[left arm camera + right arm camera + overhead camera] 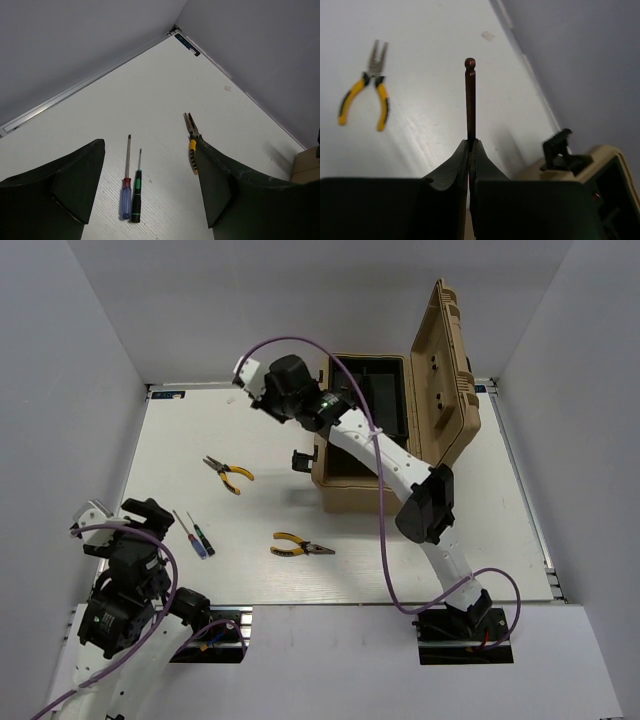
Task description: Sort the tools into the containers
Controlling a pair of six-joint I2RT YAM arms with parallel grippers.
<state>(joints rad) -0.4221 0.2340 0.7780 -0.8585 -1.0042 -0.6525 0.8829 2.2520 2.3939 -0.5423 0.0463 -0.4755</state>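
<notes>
From above, the open toolbox (365, 430) stood far right on the surface (300, 440), pliers (229, 474) and screwdrivers (198, 536) lying to its left; left wrist: the left end effector (150, 145) gaped open, nothing held; right wrist: the right end effector (470, 142) pinched a hex key (470, 100) beside the toolbox.

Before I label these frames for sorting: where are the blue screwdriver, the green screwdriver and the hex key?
blue screwdriver (125, 202), left wrist view, handle.
green screwdriver (136, 196), left wrist view, handle.
hex key (470, 100), right wrist view, shaft.

Arm and claw status
We keep the left arm (130, 590) folded near its base, left claw (150, 143) spread wide; the right arm (400, 470) reaches far forward, right claw (470, 143) pinched on a hex key (470, 100).
</notes>
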